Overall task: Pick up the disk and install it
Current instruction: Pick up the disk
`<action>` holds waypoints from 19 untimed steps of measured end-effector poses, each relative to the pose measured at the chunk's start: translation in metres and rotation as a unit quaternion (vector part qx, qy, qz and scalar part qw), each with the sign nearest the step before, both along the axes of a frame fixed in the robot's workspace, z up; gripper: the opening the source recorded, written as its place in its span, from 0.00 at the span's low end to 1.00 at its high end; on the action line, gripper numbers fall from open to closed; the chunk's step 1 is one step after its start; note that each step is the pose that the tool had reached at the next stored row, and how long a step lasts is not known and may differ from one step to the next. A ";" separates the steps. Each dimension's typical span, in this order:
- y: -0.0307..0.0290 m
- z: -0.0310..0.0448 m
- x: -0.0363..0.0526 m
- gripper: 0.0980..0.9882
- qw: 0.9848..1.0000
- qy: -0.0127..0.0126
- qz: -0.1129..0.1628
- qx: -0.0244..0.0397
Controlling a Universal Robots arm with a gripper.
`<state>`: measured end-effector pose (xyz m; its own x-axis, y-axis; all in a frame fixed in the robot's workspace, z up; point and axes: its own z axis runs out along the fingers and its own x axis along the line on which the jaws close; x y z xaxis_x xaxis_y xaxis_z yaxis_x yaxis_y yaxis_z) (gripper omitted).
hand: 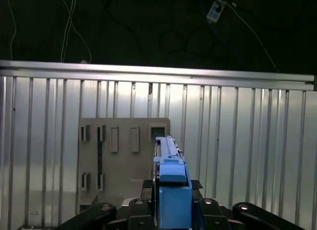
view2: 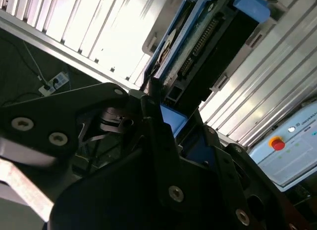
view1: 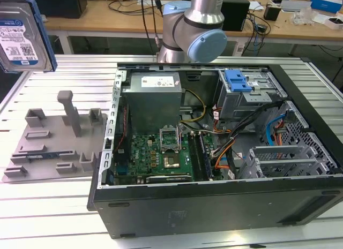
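The disk [view1: 24, 37], silver with a blue-and-white label and a blue carrier frame, hangs in the air at the exterior view's upper left, above the grey holder [view1: 53, 136]. In the first wrist view the disk [hand: 171, 170] is edge-on, and my gripper [hand: 172, 186] is shut on it from both sides. The second wrist view shows the disk [view2: 208, 47] sticking out past a black finger [view2: 153, 109] of the gripper [view2: 171, 118]. The holder [hand: 124, 161] lies on the slatted table below the disk.
An open computer case [view1: 214, 152] lies on the table at the exterior view's right, with motherboard, cables and a drive cage with a blue latch [view1: 237, 80]. The arm's elbow [view1: 198, 29] stands behind the case. Cluttered desks run along the back.
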<state>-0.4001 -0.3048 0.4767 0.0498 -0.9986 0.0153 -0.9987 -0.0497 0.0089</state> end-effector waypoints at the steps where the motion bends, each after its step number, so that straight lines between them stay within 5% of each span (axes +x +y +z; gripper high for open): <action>1: 0.0000 0.0012 0.0001 0.30 1.000 0.000 0.000 0.000; 7: -0.0052 0.0028 0.0034 0.30 1.000 0.000 0.002 0.000; 12: -0.0165 0.0037 0.0100 0.30 1.000 0.000 0.002 0.000; 19: -0.0312 0.0044 0.0411 0.30 1.000 0.001 0.003 0.000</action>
